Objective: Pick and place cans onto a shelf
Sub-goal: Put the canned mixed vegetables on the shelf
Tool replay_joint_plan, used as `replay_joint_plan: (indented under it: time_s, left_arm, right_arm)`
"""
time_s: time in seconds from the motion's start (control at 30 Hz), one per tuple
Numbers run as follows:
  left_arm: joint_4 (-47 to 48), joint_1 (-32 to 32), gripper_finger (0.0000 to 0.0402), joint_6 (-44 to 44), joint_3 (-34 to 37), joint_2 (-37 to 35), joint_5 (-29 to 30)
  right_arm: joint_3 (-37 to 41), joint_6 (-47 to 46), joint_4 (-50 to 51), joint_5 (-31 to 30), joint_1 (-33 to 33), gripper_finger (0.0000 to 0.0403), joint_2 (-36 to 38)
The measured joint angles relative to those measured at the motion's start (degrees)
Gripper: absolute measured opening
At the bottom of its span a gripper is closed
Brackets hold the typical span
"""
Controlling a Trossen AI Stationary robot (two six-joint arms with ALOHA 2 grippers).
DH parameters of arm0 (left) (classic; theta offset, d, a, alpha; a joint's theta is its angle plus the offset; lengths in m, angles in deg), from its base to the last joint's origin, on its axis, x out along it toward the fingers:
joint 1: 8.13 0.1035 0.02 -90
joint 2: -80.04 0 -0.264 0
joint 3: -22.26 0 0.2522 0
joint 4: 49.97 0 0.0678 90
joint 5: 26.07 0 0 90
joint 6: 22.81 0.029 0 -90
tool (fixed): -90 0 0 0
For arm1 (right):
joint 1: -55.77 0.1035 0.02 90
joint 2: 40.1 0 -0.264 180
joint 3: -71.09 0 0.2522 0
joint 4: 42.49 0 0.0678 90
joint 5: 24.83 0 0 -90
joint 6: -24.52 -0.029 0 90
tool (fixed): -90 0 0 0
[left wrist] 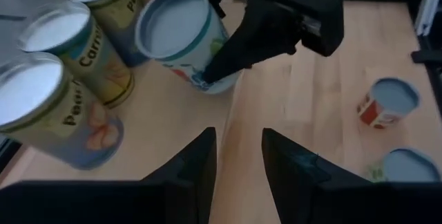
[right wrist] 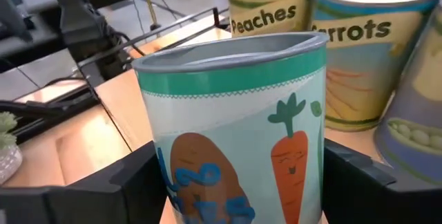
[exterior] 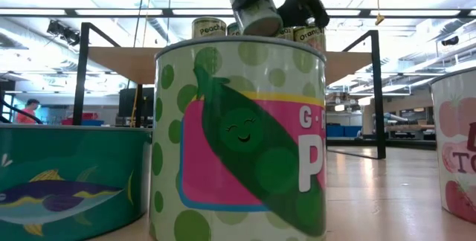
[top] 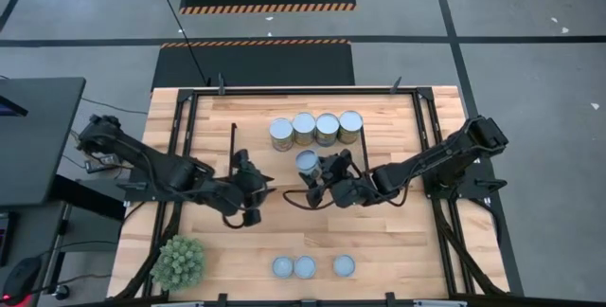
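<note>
Four cans with silver tops [top: 315,129] stand in a row on the shelf [exterior: 111,56], a light board on black rod legs. A fifth can with a bluish-grey top and a teal label showing a carrot [right wrist: 235,134] hangs just in front of that row [top: 307,162], with my right gripper [top: 318,170] shut on it. My left gripper [top: 248,187] hovers to the can's left, toward the near side. Its fingers [left wrist: 200,165] stand a little apart with nothing between them. My right gripper pinches the can's round side wall [right wrist: 162,182] between its two fingers [right wrist: 121,186], low on the can. The fingers come from the table's right, slanting slightly down. The can is lifted clear above the shelf board and tilts in the low view [exterior: 256,10].
Three more cans with bluish-grey tops stand on the tabletop along the near edge [top: 282,267] [top: 304,267] [top: 344,266]. A spiky green plant ball [top: 179,261] sits at the near left. The black frame [top: 180,127] runs along the table's sides.
</note>
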Motion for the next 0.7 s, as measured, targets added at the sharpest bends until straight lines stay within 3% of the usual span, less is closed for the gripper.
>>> replay_joint_plan:
  time_s: [0.37, 0.7]
  left_arm:
    - [-8.2, 4.5, 0.0123, 1.5, 0.0, 3.4, 0.1]
    - [-17.1, 9.1, 0.0123, 5.0, 0.0, 6.6, 0.4]
  right_arm:
    - [0.0, 2.5, 0.2, 5.5, -1.6, 0.0307, 0.0]
    - [0.0, 2.6, 3.1, 5.8, -1.6, 0.0308, 0.0]
